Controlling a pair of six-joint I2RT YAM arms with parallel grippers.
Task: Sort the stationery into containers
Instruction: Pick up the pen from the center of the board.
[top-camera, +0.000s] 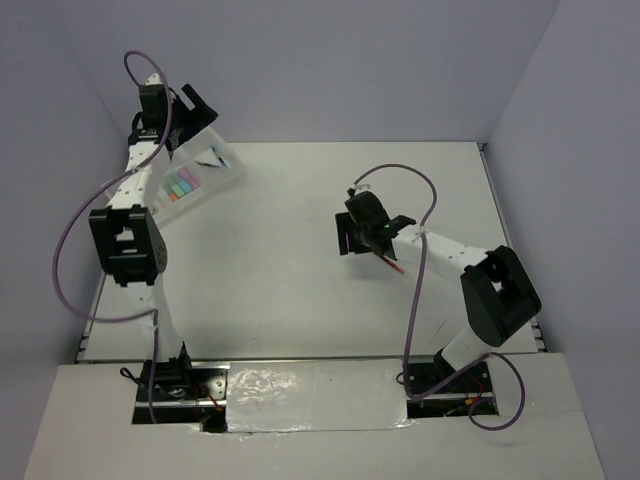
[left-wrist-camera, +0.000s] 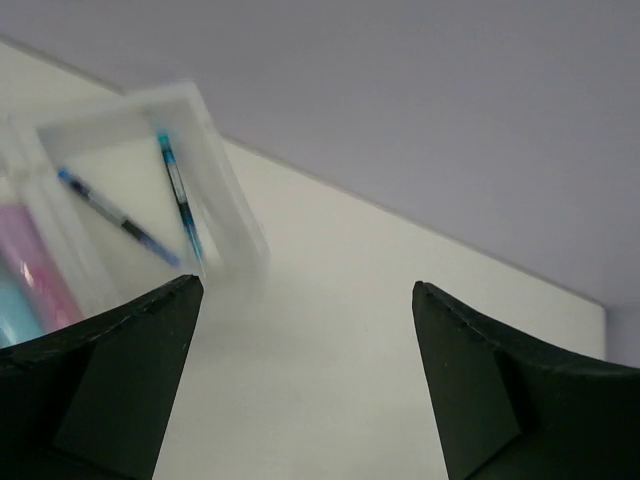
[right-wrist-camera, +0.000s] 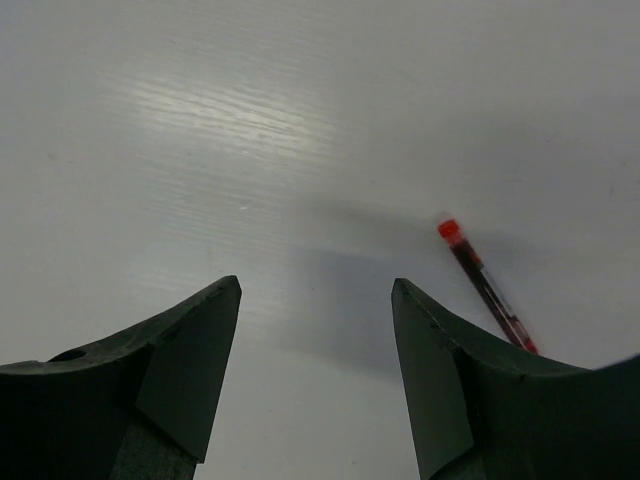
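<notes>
The translucent white tray (top-camera: 200, 172) stands at the far left of the table. Its far compartment holds thin dark-blue and teal pens (left-wrist-camera: 180, 205); the middle compartment holds short coloured markers (top-camera: 180, 186). My left gripper (top-camera: 197, 108) is open and empty, raised beyond the tray's far end. In the left wrist view the tray (left-wrist-camera: 225, 200) lies upper left of the fingers. A thin red pen (right-wrist-camera: 485, 285) lies on the table right of my right gripper (right-wrist-camera: 315, 285). This gripper (top-camera: 350, 235) is open, empty, just above the table, with the red pen (top-camera: 390, 263) beside it.
White walls close the table at the back and both sides. The table's right edge (top-camera: 495, 200) runs past the right arm. A grey strip with both arm bases (top-camera: 300, 385) lies at the near edge.
</notes>
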